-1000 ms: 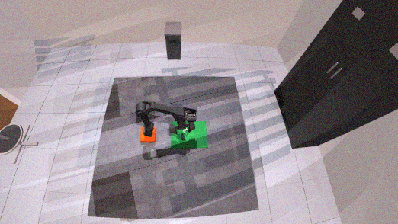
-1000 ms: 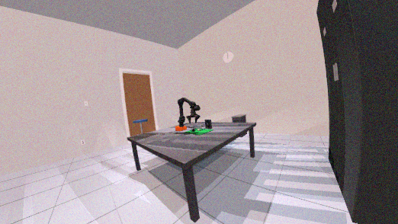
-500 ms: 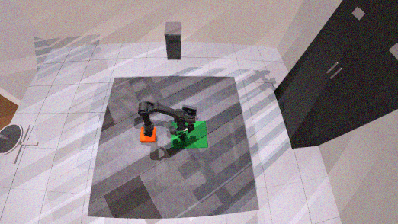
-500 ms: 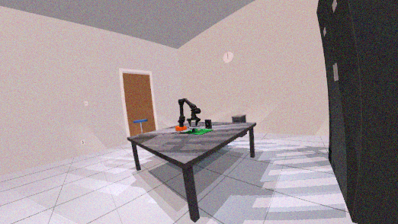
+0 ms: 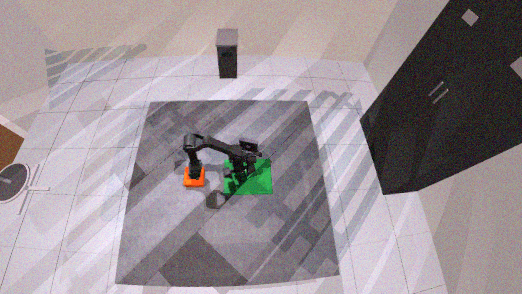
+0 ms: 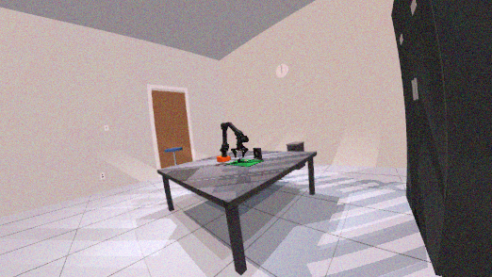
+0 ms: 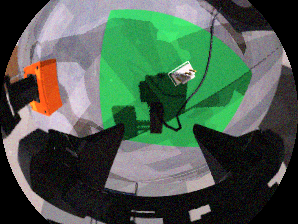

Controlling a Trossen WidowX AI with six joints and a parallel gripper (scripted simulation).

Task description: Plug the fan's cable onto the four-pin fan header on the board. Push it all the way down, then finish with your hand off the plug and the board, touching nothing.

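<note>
The green board lies flat on the table. A white header with metallic pins sits on it, bare, with no plug on it. The small black plug is over the board's near part in the wrist view, apart from the header; how high it stands is hard to tell. Its thin black cable bends beside it and runs up to the black fan. My gripper is open and empty above the board, its spread fingertips either side of the plug's line.
The arm's orange base stands left of the board. The fan stands upright behind the board in the top view, close to the arm. The arm's shadow falls on the board around the plug. The grey table carries everything.
</note>
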